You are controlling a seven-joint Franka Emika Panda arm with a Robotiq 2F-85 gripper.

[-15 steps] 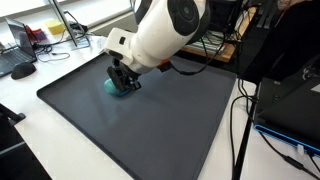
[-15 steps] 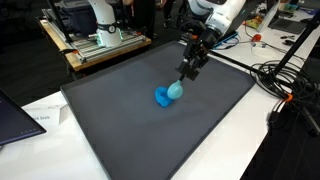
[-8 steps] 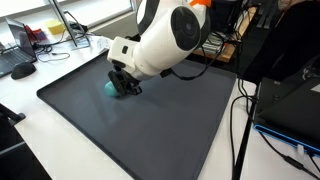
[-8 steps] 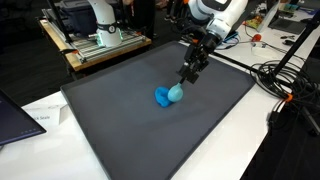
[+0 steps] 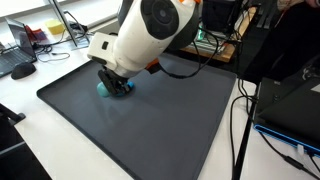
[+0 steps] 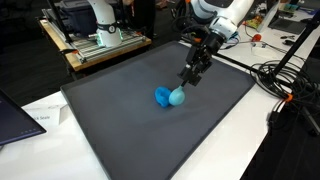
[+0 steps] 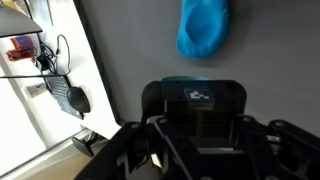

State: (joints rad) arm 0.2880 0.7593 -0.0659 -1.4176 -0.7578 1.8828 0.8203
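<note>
Teal ball point(image 6: 178, 97) in clamped claw point(image 6: 185, 84), just beside blue lump point(image 6: 162, 96) on dark mat point(image 6: 120, 125).

Dark grey mat point(image 6: 125, 135) spread flat across the white table point(image 6: 45, 150), taking up most of it in both exterior views. On the mat, a blue lump point(image 6: 162, 97) lies out in the middle, with a paler teal piece point(image 6: 177, 97) touching its side; whether that one rests on the mat, cannot tell. Off the mat, straight on the tabletop: a sheet of paper point(image 6: 40, 120) by one corner, black cables point(image 6: 285, 85) along the far edge, and a dark mouse point(image 5: 22, 70).
</note>
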